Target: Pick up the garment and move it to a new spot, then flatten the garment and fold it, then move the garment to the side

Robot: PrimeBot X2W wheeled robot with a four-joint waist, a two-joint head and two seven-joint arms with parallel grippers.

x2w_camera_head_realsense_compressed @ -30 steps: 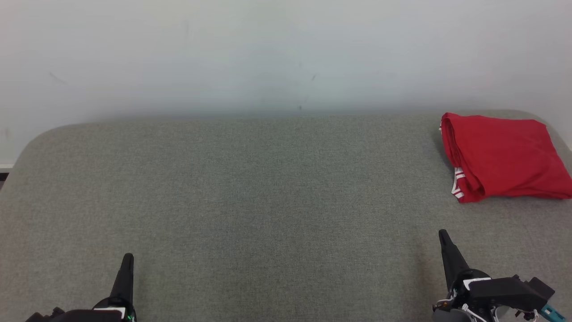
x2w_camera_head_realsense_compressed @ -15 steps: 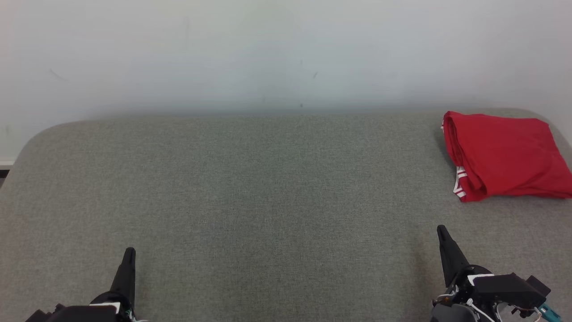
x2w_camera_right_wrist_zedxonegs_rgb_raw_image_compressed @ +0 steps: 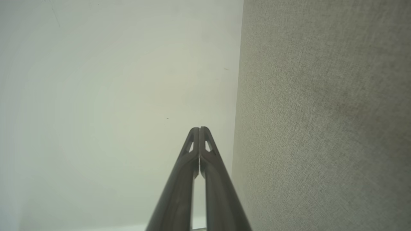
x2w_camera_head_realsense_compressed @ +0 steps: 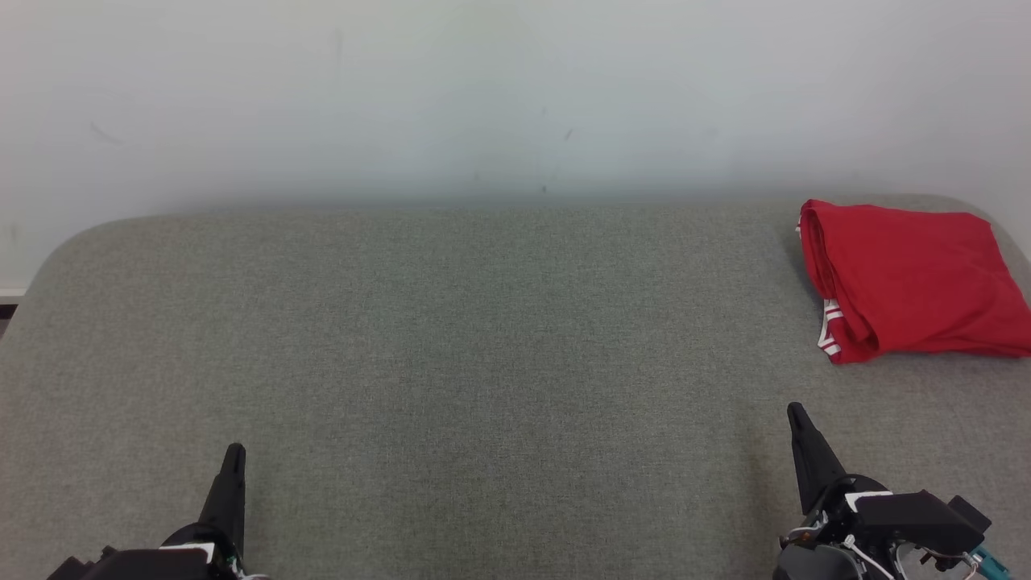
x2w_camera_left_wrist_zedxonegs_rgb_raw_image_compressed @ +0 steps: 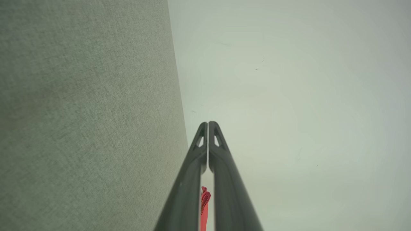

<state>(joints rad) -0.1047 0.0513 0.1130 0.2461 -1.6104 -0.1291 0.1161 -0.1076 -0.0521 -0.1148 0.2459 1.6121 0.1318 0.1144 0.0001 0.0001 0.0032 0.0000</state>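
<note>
The garment (x2w_camera_head_realsense_compressed: pixel 906 278) is red with white stripes at one hem, folded into a rough square at the far right of the grey surface (x2w_camera_head_realsense_compressed: pixel 483 362). A sliver of the garment (x2w_camera_left_wrist_zedxonegs_rgb_raw_image_compressed: pixel 205 205) shows red between the finger shafts in the left wrist view. My left gripper (x2w_camera_head_realsense_compressed: pixel 233 453) sits at the lower left, shut and empty, far from the garment. At the lower right my right gripper (x2w_camera_head_realsense_compressed: pixel 796 412) is shut too, a short way in front of the garment. Both wrist views show the tips pressed together: left gripper (x2w_camera_left_wrist_zedxonegs_rgb_raw_image_compressed: pixel 208 123), right gripper (x2w_camera_right_wrist_zedxonegs_rgb_raw_image_compressed: pixel 199 129).
A pale wall (x2w_camera_head_realsense_compressed: pixel 483 97) rises right behind the grey surface. The surface has rounded far corners, and its left edge (x2w_camera_head_realsense_compressed: pixel 16 314) drops off near a strip of floor. The garment lies close to the right edge.
The head view has shifted slightly, so the garment sits a touch higher in the picture. Both grippers stay shut and have crept a little forward.
</note>
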